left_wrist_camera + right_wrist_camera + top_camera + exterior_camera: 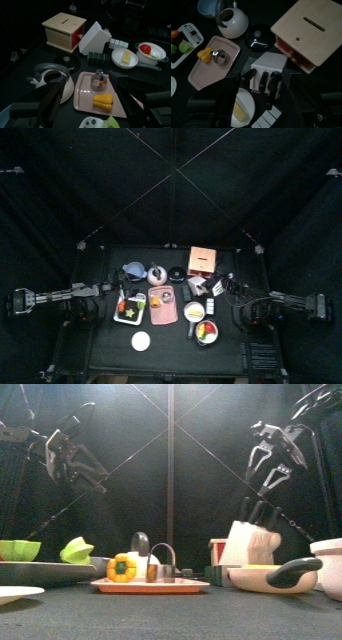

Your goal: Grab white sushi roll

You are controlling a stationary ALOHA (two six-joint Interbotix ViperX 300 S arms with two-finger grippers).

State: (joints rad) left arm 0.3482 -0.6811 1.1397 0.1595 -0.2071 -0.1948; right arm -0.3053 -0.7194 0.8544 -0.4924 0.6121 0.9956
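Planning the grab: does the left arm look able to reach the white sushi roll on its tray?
Probably yes. The left gripper hangs raised beside the tray, jaws open, and nothing appears to stand over the white sushi roll.

The scene is dim, closed in by black curtains (pixel 80 178) which take almost all light; the small black table (pixel 167 343) is lit only from above; in the front view the pink rectangular tray (pixel 150 586) looks soft. In the right wrist view glare sits on the glossy black round lid (pixel 258 40); the near jaws are blurred.
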